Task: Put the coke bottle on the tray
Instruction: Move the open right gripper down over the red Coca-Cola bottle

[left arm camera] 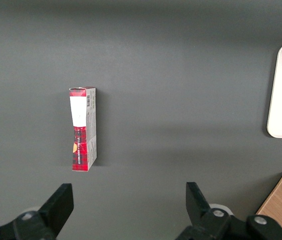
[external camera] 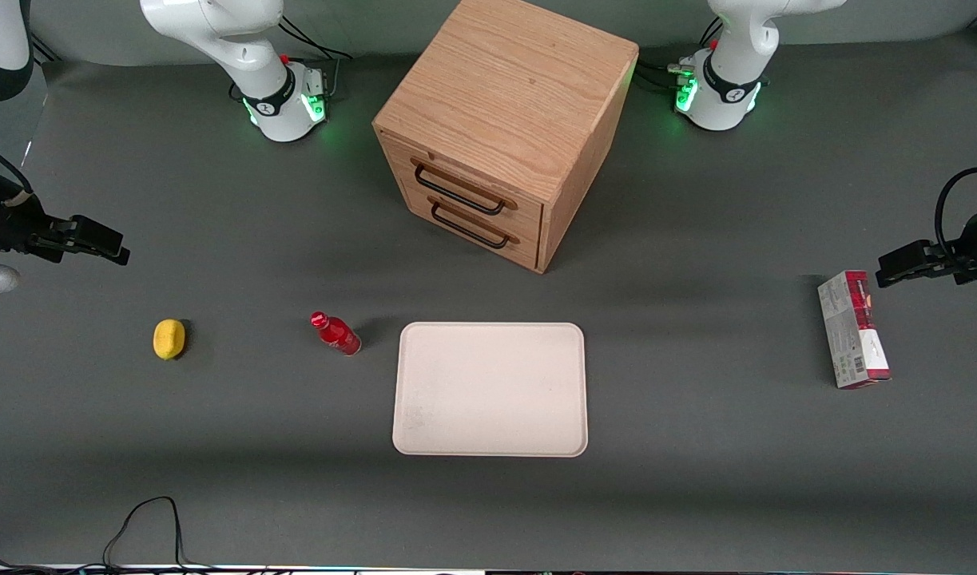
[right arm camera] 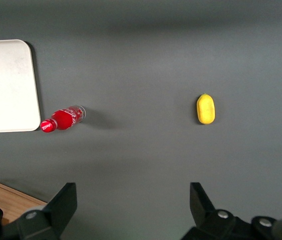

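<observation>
The coke bottle point(external camera: 336, 334), small and red with a red cap, lies on the grey table just beside the tray point(external camera: 490, 389), on the side toward the working arm's end. It also shows in the right wrist view point(right arm camera: 63, 119), close to the tray's corner point(right arm camera: 5, 85). The tray is a large flat cream-white rectangle with nothing on it. My gripper point(external camera: 109, 243) hangs above the table at the working arm's end, well apart from the bottle. It is open and empty, its fingers spread wide point(right arm camera: 132, 195).
A yellow lemon point(external camera: 168, 339) lies between the bottle and the working arm's end. A wooden drawer cabinet point(external camera: 504, 120) stands farther from the camera than the tray. A red-and-white carton point(external camera: 853, 329) lies toward the parked arm's end. A black cable point(external camera: 148, 519) loops at the near edge.
</observation>
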{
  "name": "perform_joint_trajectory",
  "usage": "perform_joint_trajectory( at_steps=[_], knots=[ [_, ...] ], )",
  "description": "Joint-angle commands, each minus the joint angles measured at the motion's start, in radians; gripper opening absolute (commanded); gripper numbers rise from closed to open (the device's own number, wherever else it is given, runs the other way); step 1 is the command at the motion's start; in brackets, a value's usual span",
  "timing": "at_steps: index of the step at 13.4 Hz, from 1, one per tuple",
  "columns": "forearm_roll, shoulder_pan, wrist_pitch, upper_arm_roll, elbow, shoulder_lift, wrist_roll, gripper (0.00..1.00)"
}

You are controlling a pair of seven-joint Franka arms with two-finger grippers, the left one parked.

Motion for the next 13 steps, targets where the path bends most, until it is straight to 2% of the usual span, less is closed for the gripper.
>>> perform_joint_trajectory(
  at_steps=[1, 5, 7, 11, 13],
  knots=[
    [0.008, 0.011, -0.009, -0.011, -0.014, -0.018, 0.015, 1.0],
    [0.011, 0.038, -0.004, 0.009, 0.003, 0.012, 0.023, 1.0],
    [0.017, 0.11, -0.002, 0.01, 0.095, 0.098, 0.046, 1.0],
    [0.014, 0.257, -0.002, 0.01, 0.311, 0.297, 0.2, 1.0],
    [0.014, 0.295, 0.007, 0.01, 0.374, 0.36, 0.225, 1.0]
  ],
)
